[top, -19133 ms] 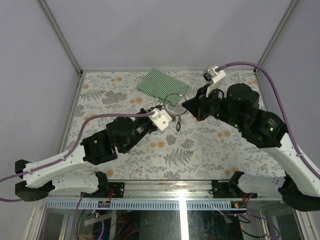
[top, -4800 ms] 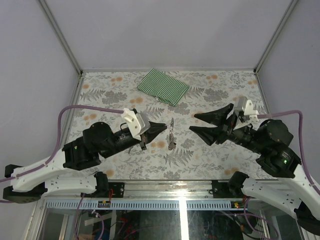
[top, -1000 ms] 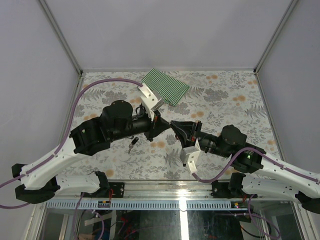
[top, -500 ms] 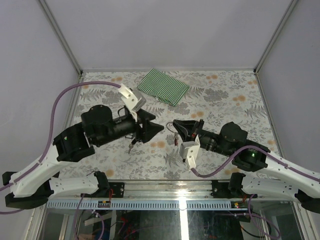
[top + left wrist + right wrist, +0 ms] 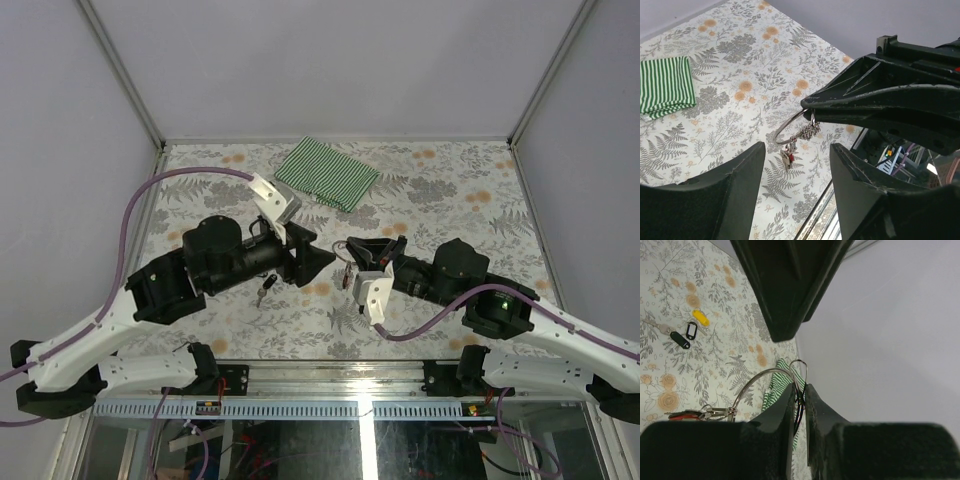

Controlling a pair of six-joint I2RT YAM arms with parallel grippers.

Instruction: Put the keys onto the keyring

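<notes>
Right pincer [image 5: 347, 252] clamps the keyring [image 5: 808, 132] by its wire, red tag [image 5: 786, 159] dangling beneath; left pincer [image 5: 318, 262], partly open and empty, faces it closely. Keys [image 5: 263, 291] lie on the desk [image 5: 450, 190] behind the left pincer, striped cloth [image 5: 327, 173] beyond both.

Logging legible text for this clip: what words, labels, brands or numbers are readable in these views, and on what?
None can be read.
The yellow tag, black tag and red tag are too small to show any lettering.
The striped cloth bears only stripes.
</notes>
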